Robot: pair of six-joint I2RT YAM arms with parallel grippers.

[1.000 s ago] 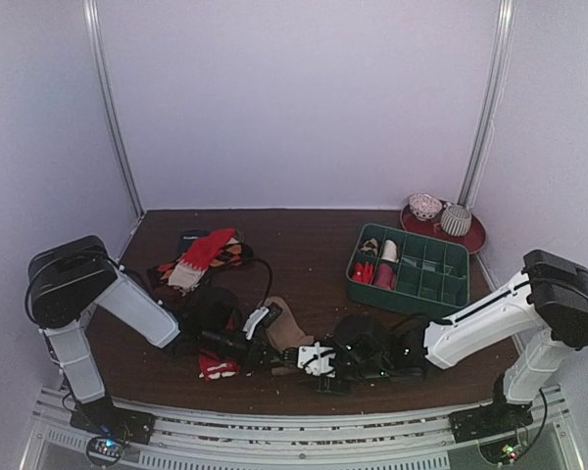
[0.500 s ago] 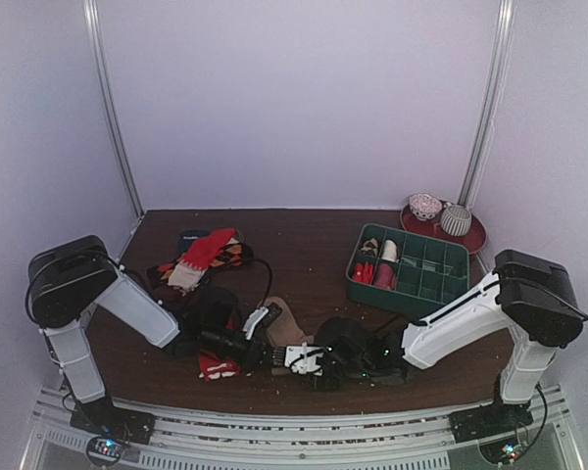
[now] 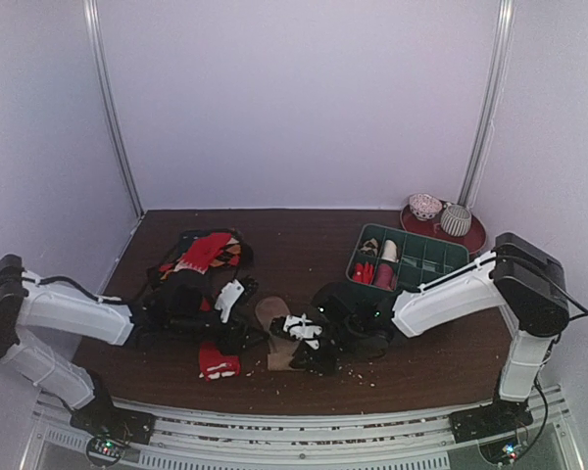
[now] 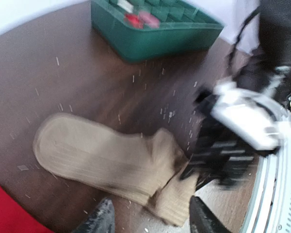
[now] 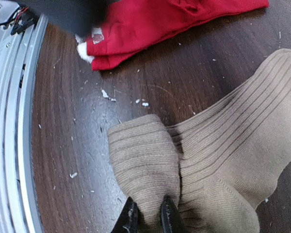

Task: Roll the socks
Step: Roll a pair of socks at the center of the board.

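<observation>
At the near table edge: red sock [image 3: 219, 364] — flat, not rolled. Just to the right of it, tan sock [image 5: 223, 160] — one end folded over once, the fold pinched in the narrowed right gripper [image 5: 148, 219]; rolling judged barely begun. Left gripper [image 4: 150, 221] hovered close by, fingers apart, holding nothing. Farther back: sock pile [image 3: 201, 253], untidy; green tray [image 4: 155, 46], a few small bundles inside.

A lab test booth: blank white walls [image 3: 294, 98], aluminium posts [image 3: 113, 108], mounting rail [image 3: 294, 436] along the table [image 3: 304, 245]
</observation>
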